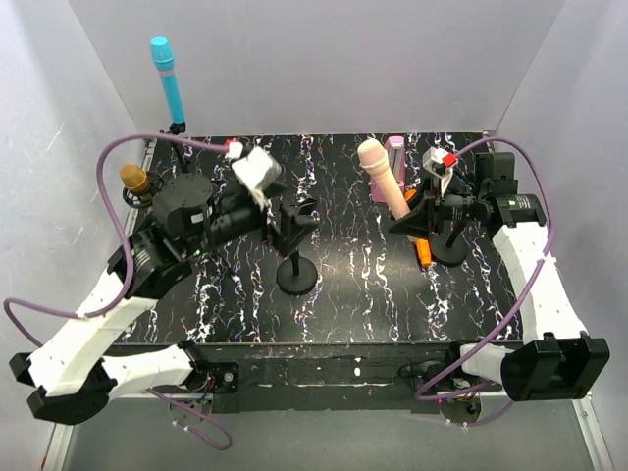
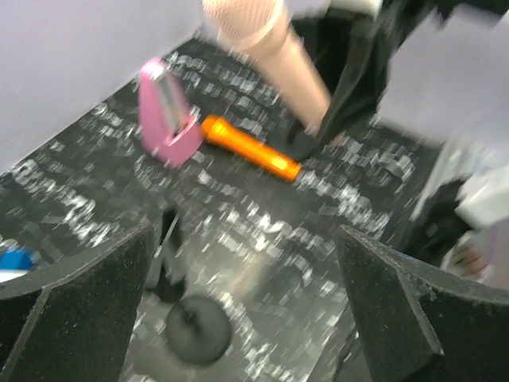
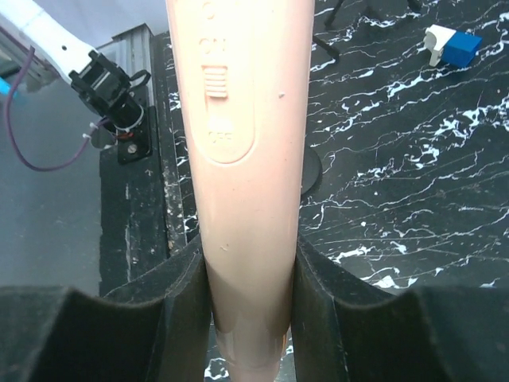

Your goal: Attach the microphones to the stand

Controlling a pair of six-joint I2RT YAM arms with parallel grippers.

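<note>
Pale pink-cream microphone [image 3: 242, 199] fills centre of frame, running bottom to top. Right gripper [image 3: 250, 296] clamped on lower shaft, black fingers [image 3: 184, 306] pressed against both sides. Oval recess on body facing camera, ridged slide switch [image 3: 216, 81] inside it, lettering faint. Black white-veined table [image 3: 398, 159] to right. Small blue-and-white piece [image 3: 452, 46] lying top right, well apart from microphone. Dark round base [image 3: 311, 171] peeking out just behind shaft. Far left: white arm segment [image 3: 36, 32], black connector block [image 3: 107, 83], purple cable [image 3: 48, 165] looping below.
</note>
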